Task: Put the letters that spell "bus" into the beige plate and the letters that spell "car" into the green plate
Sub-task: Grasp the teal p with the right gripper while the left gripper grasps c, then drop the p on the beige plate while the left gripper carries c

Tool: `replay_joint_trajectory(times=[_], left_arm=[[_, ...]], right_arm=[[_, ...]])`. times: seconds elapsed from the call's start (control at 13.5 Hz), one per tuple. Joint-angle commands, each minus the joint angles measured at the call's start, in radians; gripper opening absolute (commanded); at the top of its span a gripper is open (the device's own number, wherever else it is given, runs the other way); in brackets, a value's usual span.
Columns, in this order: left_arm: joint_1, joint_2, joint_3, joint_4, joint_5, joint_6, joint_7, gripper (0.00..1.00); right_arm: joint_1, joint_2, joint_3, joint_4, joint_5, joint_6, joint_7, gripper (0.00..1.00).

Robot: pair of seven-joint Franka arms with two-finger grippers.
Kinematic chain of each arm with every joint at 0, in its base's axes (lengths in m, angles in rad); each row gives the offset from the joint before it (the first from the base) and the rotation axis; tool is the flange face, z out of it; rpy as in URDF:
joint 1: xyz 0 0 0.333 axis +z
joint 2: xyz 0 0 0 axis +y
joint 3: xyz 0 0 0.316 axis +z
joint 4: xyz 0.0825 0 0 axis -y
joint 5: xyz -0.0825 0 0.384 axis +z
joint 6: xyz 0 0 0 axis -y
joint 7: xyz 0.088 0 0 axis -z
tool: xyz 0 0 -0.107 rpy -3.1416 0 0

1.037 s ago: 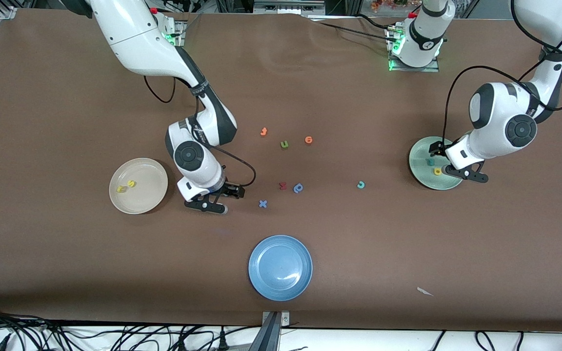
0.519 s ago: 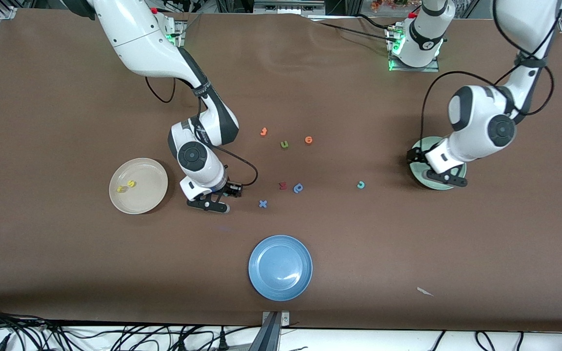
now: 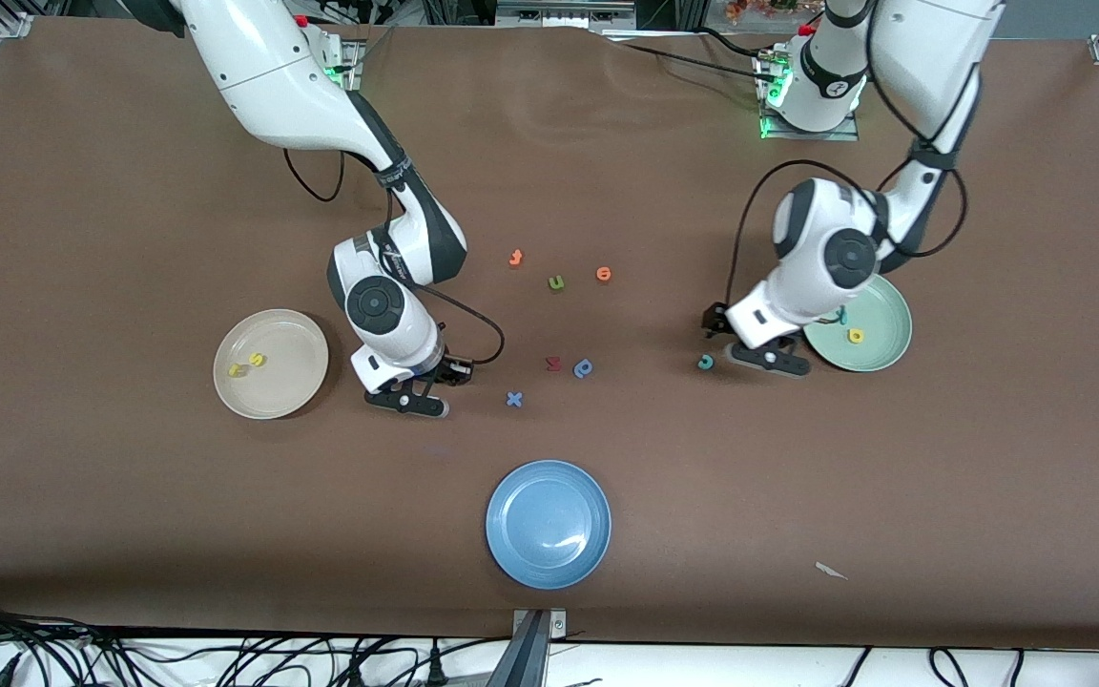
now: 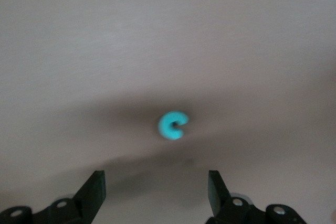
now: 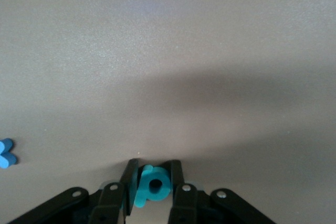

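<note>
My right gripper (image 5: 152, 169) is down at the table between the beige plate (image 3: 292, 348) and the blue "x", shut on the teal "b" (image 5: 152, 186); in the front view the right gripper (image 3: 430, 386) hides that letter. The beige plate holds the yellow "u" (image 3: 238, 369) and yellow "s" (image 3: 257, 360). My left gripper (image 3: 738, 342) is open and nearing the teal "c" (image 3: 705, 362), which lies ahead of the open left gripper (image 4: 155, 177) and not between its fingers. The green plate (image 3: 898, 324) holds the yellow "a" (image 3: 856, 336) and the teal "r" (image 3: 839, 315), partly hidden by the left arm.
Loose letters lie mid-table: two orange ones (image 3: 515, 258) (image 3: 603, 275), a green "u" (image 3: 556, 282), a red one (image 3: 553, 364), a darker blue one (image 3: 584, 368) and a blue "x" (image 3: 513, 399). A blue plate (image 3: 548, 523) sits nearer the camera. A white scrap (image 3: 830, 571) lies near the front edge.
My right gripper has closed on the teal "b". The left arm has swung from over the green plate toward mid-table, still nearing the teal "c", still open.
</note>
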Motion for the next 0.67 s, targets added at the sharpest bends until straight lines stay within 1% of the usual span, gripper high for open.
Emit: replay_joint_trajectory(times=[0.0,0.07,0.15,0.3,0.44,0.59], left_arm=[[-0.036,0.06,0.01,0.072,-0.004,0.039,-0.004,0.87],[-0.056,0.073,0.013,0.07,0.013,0.067,-0.004,0.84],[-0.072,0.089,0.018,0.07,0.023,0.082,-0.005,0.79],[-0.081,0.104,0.039,0.07,0.049,0.089,-0.004,0.78],[-0.079,0.106,0.052,0.069,0.135,0.089,-0.002,0.78],[-0.079,0.109,0.059,0.069,0.14,0.089,-0.002,0.79]], right_arm=[[0.002,0.019,0.001,0.001,0.0,-0.002,0.001,0.19],[0.002,0.018,0.001,0.003,0.0,-0.006,0.002,0.17],[0.0,0.018,0.001,0.001,0.0,-0.008,0.001,0.17],[-0.001,0.013,-0.002,0.006,0.0,-0.025,-0.001,0.17],[-0.003,0.008,-0.008,0.023,-0.001,-0.063,-0.005,0.17],[-0.009,0.001,-0.013,0.049,-0.003,-0.116,-0.024,0.17]])
